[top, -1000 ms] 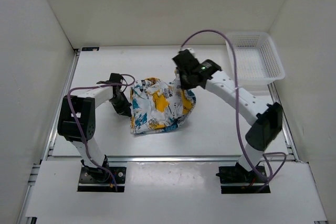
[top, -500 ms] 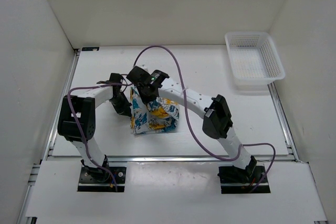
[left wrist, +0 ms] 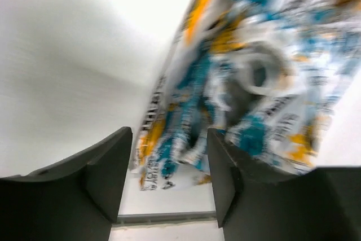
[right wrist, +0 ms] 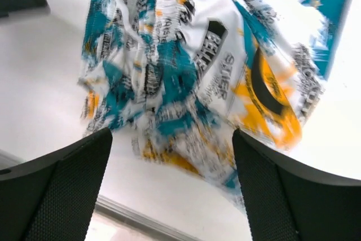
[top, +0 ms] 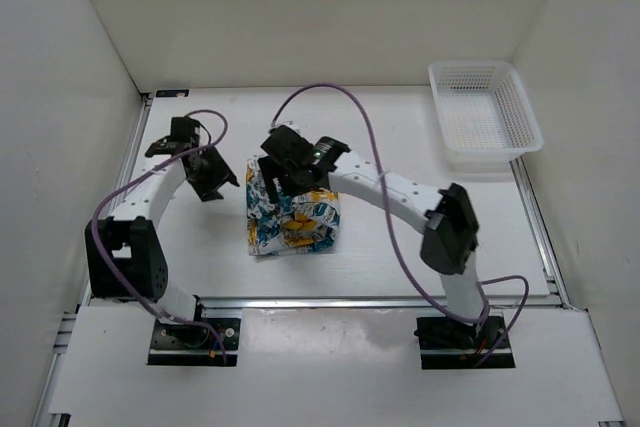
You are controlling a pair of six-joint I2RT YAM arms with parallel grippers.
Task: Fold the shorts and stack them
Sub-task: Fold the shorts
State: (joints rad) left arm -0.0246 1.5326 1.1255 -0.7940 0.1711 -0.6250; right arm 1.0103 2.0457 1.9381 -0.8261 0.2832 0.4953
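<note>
The shorts lie folded into a narrow bundle near the middle of the table, white with teal, yellow-orange and black print. My left gripper hovers just left of their far corner, apart from the cloth. In the blurred left wrist view its jaws stand open and empty, with the shorts beyond them. My right gripper hangs over the bundle's far edge. The right wrist view shows it wide open and empty above the shorts.
A white mesh basket stands at the far right corner of the table. White walls close in the left, back and right sides. A metal rail runs along the near table edge.
The right arm swept left and laid the shorts' right half over the left, so the bundle is narrower. Both grippers opened and let go. The left gripper moved away toward the far left.
</note>
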